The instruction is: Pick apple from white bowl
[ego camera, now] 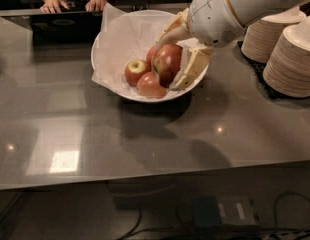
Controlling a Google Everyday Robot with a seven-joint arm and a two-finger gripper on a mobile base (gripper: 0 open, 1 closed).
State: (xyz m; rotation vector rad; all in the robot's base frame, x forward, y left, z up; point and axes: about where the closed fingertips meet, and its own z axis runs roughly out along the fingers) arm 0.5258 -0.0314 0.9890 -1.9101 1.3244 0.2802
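Grey glossy counter is carrying the white bowl at its far side. The gripper is hanging over the bowl's right half, its fingers clamping the dark red apple between them, raised just above the other apples.

Arm: smooth glossy white shell; rounded, bulbous wrist housing; thin tan seam band circling it. Gripper, just above the right half of the white bowl: cream-beige fingers; near one blocky and flat-faced; far one slimmer, tapered.
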